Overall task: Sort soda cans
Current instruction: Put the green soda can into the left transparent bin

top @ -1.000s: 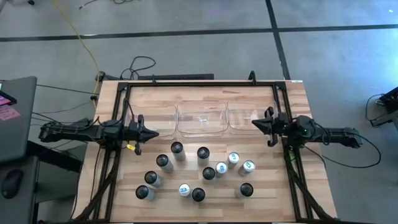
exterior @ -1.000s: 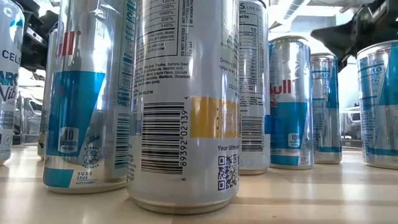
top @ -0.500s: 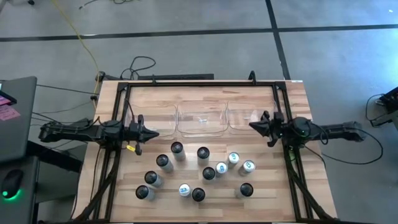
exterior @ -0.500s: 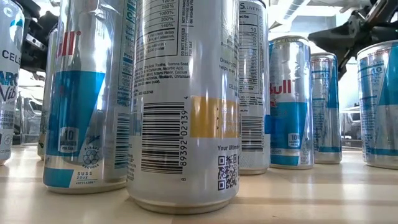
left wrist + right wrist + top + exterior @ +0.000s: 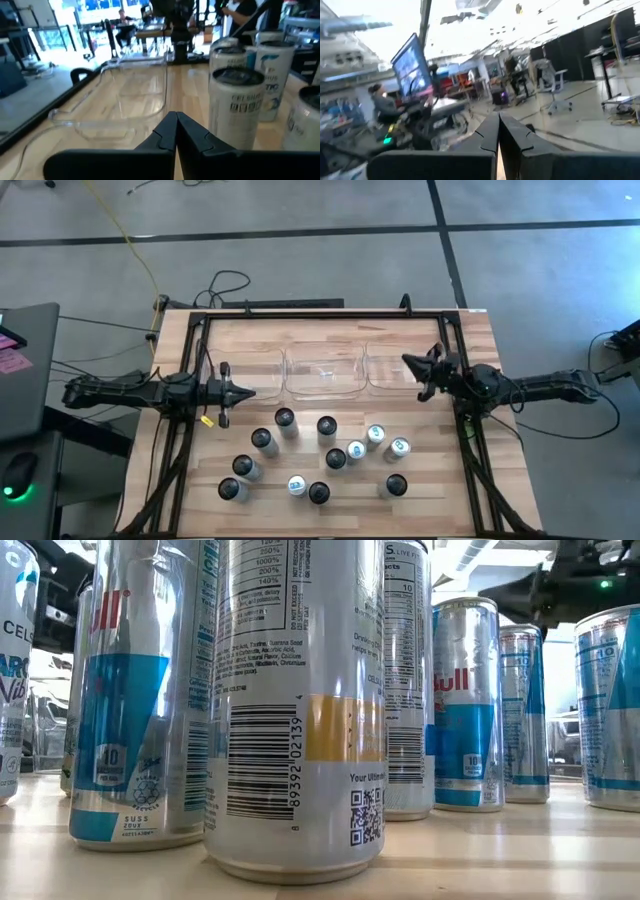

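We see the wooden tabletop [image 5: 330, 330] with three clear plastic bins [image 5: 322, 370] in a row across the middle. Left gripper [image 5: 243, 393] hovers level with the bins' left end, fingers [image 5: 167, 132] pressed together, holding nothing. Right gripper [image 5: 410, 365] sits over the right bin's right end, fingers [image 5: 492, 132] pressed together, empty, pointing out at the room. The soda cans [image 5: 320, 455] stand upright in a loose cluster on the near side of the bins, ahead of the left fingertips and to their right: eight dark-topped, four light-topped. Nearest can, a dark-topped Celsius can [image 5: 235, 107], is just beside the left fingertips, not touching.
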Robot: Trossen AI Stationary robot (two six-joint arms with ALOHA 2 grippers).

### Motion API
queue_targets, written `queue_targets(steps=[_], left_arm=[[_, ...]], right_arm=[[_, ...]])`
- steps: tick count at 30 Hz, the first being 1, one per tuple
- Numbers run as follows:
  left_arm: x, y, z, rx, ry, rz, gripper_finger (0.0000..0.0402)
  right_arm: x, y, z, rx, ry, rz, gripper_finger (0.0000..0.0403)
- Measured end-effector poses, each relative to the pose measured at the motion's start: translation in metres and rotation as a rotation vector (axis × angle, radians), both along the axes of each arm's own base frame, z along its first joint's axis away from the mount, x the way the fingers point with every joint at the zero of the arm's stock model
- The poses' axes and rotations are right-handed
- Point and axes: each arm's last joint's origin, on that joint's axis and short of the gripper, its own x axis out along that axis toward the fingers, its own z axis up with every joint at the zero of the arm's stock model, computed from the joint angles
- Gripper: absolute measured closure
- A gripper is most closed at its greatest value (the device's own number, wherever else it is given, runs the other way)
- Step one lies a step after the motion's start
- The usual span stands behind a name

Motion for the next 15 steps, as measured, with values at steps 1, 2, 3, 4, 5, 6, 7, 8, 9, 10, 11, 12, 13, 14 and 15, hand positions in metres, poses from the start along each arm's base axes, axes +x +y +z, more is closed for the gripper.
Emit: queue_targets(steps=[1, 2, 3, 4, 5, 6, 7, 8, 9, 10, 11, 12, 13, 14, 15], left_arm=[[0.000, 0.000, 0.000, 0.001, 0.002, 0.000, 0.0393], [0.000, 0.000, 0.000, 0.009, 0.003, 0.000, 0.0389], [0.000, 0.000, 0.000, 0.026, 0.005, 0.006, 0.0385], [0.000, 0.001, 0.000, 0.047, 0.007, 0.021, 0.0381], [0.000, 0.001, 0.000, 0.063, 0.005, 0.045, 0.0378], [0.000, 0.002, 0.001, 0.068, -0.003, 0.067, 0.0374], [0.000, 0.003, 0.002, 0.071, -0.007, 0.087, 0.0372], [-0.001, 0.003, 0.002, 0.071, -0.006, 0.099, 0.0369], [-0.001, 0.003, 0.002, 0.073, -0.001, 0.110, 0.0366], [-0.001, 0.004, 0.002, 0.096, 0.001, 0.118, 0.0363], [-0.001, 0.004, 0.003, 0.144, -0.003, 0.133, 0.0360], [-0.001, 0.005, 0.005, 0.183, -0.009, 0.154, 0.0357], [-0.001, 0.006, 0.006, 0.195, -0.019, 0.179, 0.0352], [-0.001, 0.006, 0.008, 0.183, -0.036, 0.200, 0.0347], [-0.001, 0.006, 0.009, 0.159, -0.050, 0.207, 0.0341]], right_arm=[[0.000, -0.001, 0.001, -0.004, -0.007, -0.007, 0.0369], [-0.001, -0.002, 0.001, -0.018, -0.008, -0.021, 0.0369], [-0.001, -0.004, 0.002, -0.037, -0.004, -0.040, 0.0369], [-0.002, -0.005, 0.002, -0.056, 0.004, -0.057, 0.0369], [-0.002, -0.006, 0.003, -0.077, 0.012, -0.077, 0.0369], [-0.002, -0.008, 0.003, -0.090, 0.019, -0.092, 0.0369], [-0.002, -0.008, 0.002, -0.103, 0.033, -0.093, 0.0369], [-0.001, -0.009, 0.000, -0.126, 0.059, -0.082, 0.0369], [0.000, -0.010, -0.002, -0.152, 0.090, -0.074, 0.0369], [0.000, -0.011, -0.003, -0.169, 0.115, -0.063, 0.0369], [0.001, -0.013, -0.005, -0.172, 0.131, -0.055, 0.0369], [0.002, -0.015, -0.007, -0.162, 0.142, -0.043, 0.0369], [0.002, -0.016, -0.008, -0.146, 0.144, -0.024, 0.0369], [0.003, -0.017, -0.009, -0.127, 0.143, -0.004, 0.0369], [0.003, -0.017, -0.010, -0.112, 0.146, 0.017, 0.0369]])
